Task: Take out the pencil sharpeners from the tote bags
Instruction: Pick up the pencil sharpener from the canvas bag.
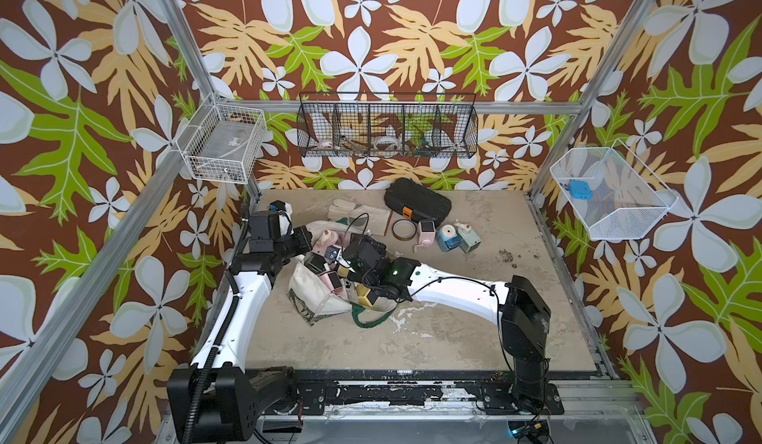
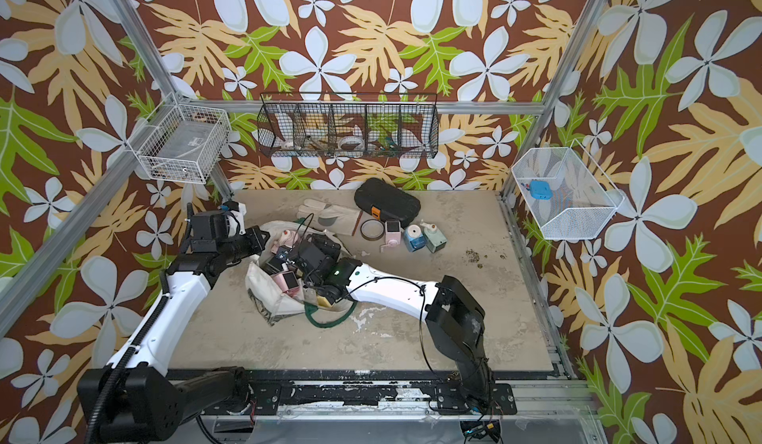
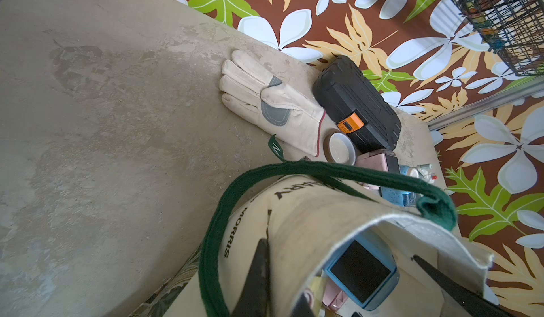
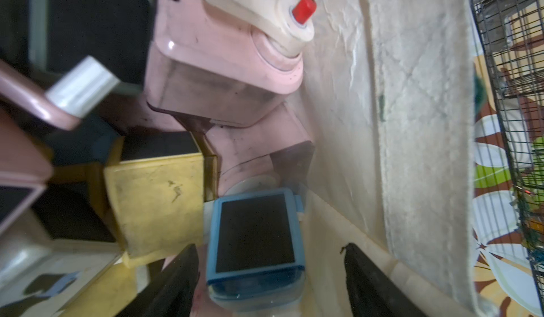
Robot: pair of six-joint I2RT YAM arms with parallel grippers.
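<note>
The tote [image 1: 305,293], slumped on the counter [image 1: 453,318] and packed with sharpeners [image 1: 335,282], is pinched at its rim by the left fingers [image 3: 257,274]. Inside, a blue sharpener [image 4: 254,236] is straddled by the right fingers [image 4: 176,277], spread wide, not clamped. Three more are stood by the tape [image 1: 402,229].

cream tote [image 3: 309,212] w/ green straps [image 3: 323,168], blue sharpener [image 4: 253,233], blk case [image 3: 356,100]

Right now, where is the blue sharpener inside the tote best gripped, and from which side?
Across the two long flat sides of the blue sharpener, coming in from its dark-window face through the mouth of the tote bag. That face points at the right gripper, whose open jaws straddle it; the yellow sharpener crowds one side.
</note>
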